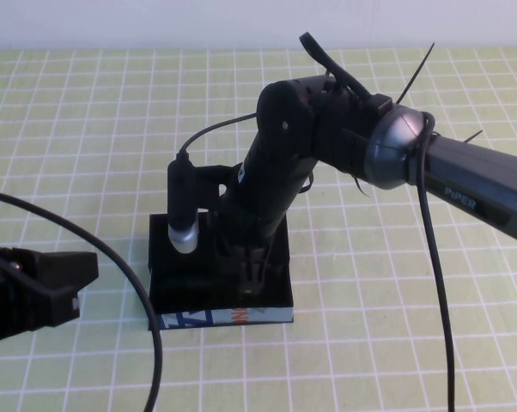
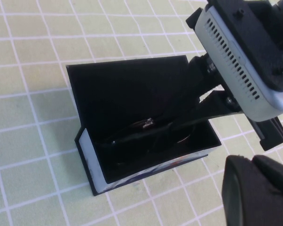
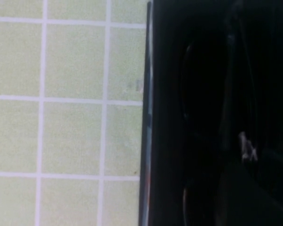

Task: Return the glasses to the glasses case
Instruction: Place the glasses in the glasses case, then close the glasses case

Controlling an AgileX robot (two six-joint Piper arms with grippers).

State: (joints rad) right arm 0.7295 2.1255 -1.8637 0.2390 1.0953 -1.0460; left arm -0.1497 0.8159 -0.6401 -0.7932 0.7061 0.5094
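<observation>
Black plastic marks the left end effector (image 1: 35, 287), which is held raised at the left of the green-gridded counter (image 1: 396, 326), well apart from the case (image 1: 276, 316); whether its fingers are apart or together cannot be told. At centre, the open case is seen with the glasses (image 2: 146, 129) lying inside, tilted against its interior. The right end effector (image 1: 252, 276) is reached down into the case over the glasses; whether it is clamped on them cannot be told. The glasses are judged light, stiff and smooth, with scratch-prone lenses; hold is best taken at the frame, never the lenses.
</observation>
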